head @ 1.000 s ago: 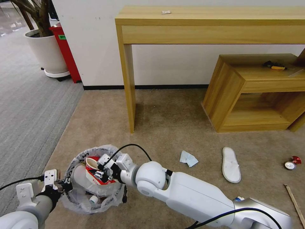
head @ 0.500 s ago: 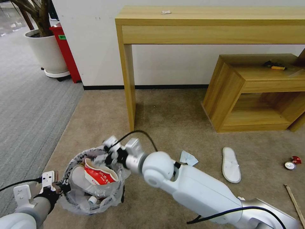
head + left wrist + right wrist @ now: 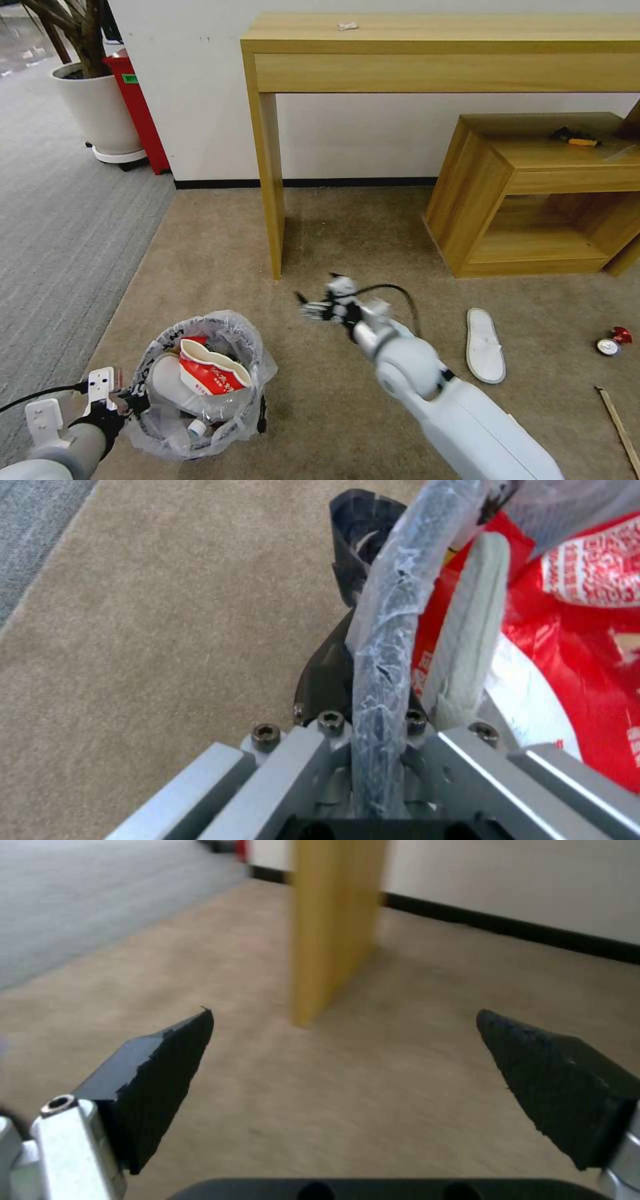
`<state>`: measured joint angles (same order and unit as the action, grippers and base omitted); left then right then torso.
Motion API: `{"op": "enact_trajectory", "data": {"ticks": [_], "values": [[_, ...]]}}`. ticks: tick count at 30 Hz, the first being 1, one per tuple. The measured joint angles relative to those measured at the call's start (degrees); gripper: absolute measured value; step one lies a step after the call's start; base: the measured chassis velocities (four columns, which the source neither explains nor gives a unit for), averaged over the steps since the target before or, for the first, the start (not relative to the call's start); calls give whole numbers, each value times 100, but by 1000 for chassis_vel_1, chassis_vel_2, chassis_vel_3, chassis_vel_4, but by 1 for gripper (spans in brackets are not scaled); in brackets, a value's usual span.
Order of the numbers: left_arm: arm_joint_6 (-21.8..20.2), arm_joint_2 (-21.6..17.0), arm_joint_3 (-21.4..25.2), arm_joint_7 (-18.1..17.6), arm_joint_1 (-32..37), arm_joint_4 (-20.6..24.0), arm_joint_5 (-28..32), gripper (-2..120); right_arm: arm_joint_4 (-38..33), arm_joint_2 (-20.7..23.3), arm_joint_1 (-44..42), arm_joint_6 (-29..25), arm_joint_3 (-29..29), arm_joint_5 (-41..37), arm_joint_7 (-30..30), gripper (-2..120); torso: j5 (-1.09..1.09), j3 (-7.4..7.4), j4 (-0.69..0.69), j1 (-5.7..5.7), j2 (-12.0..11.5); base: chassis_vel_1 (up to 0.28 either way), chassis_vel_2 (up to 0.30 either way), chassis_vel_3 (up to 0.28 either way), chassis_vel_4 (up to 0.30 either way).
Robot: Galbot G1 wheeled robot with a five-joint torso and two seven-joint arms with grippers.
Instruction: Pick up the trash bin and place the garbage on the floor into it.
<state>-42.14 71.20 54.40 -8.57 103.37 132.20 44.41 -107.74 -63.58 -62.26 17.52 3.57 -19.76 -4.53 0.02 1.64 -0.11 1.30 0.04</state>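
Head view shows the trash bin (image 3: 197, 387) low at my left, on the beige carpet floor (image 3: 347, 227). It is a small round black bin with a translucent white bag over its rim. Inside it I see a red and white paper cup (image 3: 212, 368) on top, a white slipper (image 3: 162, 380) beside it, and a clear bottle with a white cap (image 3: 196, 427) lower down.

My left gripper (image 3: 128, 398) is at the bin's left edge. In the left wrist view the bag-covered rim (image 3: 383, 645) runs straight between my two black fingers (image 3: 360, 540), and they are closed tight on it, one outside and one inside the bin. The red packet or cup (image 3: 573, 645) and the pale edge of the slipper (image 3: 467, 630) press against the inner side.

My right gripper (image 3: 312, 308) is in the air to the right of the bin, apart from it, in front of the leg of the tall wooden table (image 3: 267, 180). In the right wrist view its two black fingertips (image 3: 167, 1060) stand wide apart and nothing is between them, only carpet and the table leg (image 3: 333, 925) behind.

Other garbage lies on the floor at my right: a second white slipper (image 3: 485, 345), a crushed red can (image 3: 613, 341), and a wooden stick (image 3: 620, 427) at the edge. A low wooden shelf unit (image 3: 533, 193) stands by the wall.
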Motion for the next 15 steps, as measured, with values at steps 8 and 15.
{"op": "enact_trajectory", "data": {"ticks": [8, 15], "values": [[0, 55, 14, 46, 30, 84, -19, 0, -71, 167, -1196, -335, 1188, 94, 240, 100, 2, 0, -2, 0, 0, 0, 0, 0, 0], [0, 213, -4, 145, 44, 86, -85, 0, -146, 104, -1597, -503, 1731, 194, 440, 100, 0, 0, 0, 0, 0, 0, 0, 0, 0]]}}
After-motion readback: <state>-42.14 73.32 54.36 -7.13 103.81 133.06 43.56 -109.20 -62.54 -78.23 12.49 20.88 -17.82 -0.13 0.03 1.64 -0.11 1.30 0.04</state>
